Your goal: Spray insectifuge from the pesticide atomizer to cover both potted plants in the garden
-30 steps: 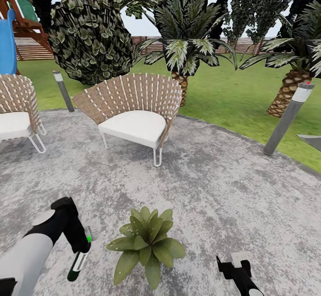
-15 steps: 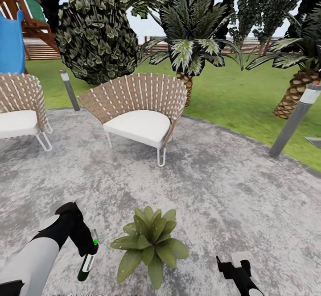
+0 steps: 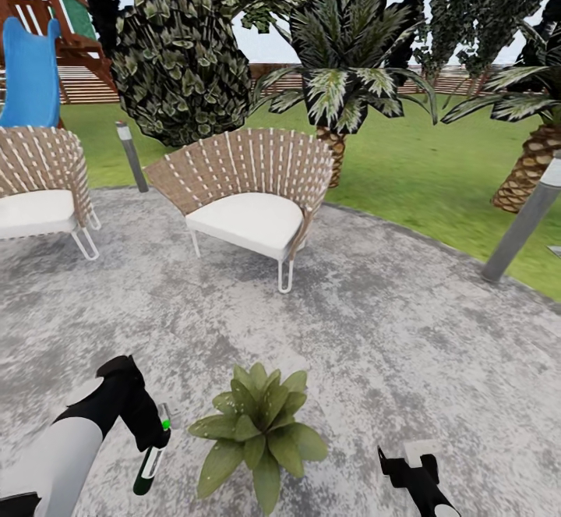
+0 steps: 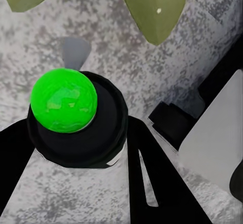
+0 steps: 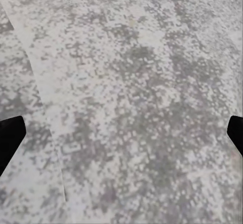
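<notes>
The left tool [image 3: 148, 433] was closed around the pesticide atomizer [image 3: 149, 462], which hung from it just beside the potted plant [image 3: 257, 433] on the side away from the right tool [image 3: 407, 466], above the stone patio [image 3: 405, 330]. The bottle pointed steeply downward, its green tip [image 3: 165, 425] uppermost by the tool. In the left wrist view the green tip [image 4: 63, 100] sat between the dark fingers [image 4: 152, 183], with two of the plant's leaves [image 4: 154, 8] beyond it. The right tool stood wide open and held nothing, its fingers at the edges of its own view over bare stone.

The step in hand looked like spraying this rosette. To do it well, the nozzle probably needed turning toward the plant's centre, not the paving, and sweeping across every leaf for full cover. The grip seemed best kept firm, as a tilted slim bottle could slip. Only this one rosette appeared near the wicker chair [image 3: 249, 189].
</notes>
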Controlling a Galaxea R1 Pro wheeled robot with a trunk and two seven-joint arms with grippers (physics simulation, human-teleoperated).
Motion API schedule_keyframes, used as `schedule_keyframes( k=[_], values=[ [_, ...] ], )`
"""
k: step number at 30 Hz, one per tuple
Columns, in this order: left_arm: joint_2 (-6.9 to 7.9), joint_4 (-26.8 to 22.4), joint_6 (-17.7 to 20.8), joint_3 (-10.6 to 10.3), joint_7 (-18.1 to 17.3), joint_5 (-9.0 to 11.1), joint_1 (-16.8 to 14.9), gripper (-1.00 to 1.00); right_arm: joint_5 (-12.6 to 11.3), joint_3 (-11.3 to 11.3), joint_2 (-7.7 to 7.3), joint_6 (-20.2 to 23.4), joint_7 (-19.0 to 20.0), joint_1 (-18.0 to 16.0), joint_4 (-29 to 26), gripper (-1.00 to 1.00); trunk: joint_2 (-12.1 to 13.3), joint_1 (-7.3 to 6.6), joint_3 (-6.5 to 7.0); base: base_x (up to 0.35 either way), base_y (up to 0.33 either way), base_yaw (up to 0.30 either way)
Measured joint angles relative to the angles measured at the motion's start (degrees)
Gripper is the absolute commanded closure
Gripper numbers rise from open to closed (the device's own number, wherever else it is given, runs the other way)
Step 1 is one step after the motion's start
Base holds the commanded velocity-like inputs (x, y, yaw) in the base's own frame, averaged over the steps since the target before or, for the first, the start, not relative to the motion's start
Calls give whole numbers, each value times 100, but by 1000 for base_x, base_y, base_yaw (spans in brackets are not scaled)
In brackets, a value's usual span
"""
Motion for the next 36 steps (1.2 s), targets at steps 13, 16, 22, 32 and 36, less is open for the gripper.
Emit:
schedule_keyframes(
  k=[13,16,22,32,36],
  values=[
    [72,225,-1,-4,471,5,103,100,0,1,-4,2,0,0,-3,-100,0,1,0,-18,-43,30],
    [4,190,6,7,450,26,95,100,0,1,-3,2,0,0,-2,-100,0,1,0,0,0,0],
    [-255,144,286,-2,415,30,12,100,0,2,-2,2,2,0,-2,-100,0,1,0,0,0,0],
    [132,188,298,-4,441,17,10,100,0,3,-2,2,8,0,-2,-100,0,1,0,0,0,0],
    [233,199,306,19,441,33,15,100,0,2,0,2,8,0,-2,-100,0,1,0,0,0,0]
  ],
)
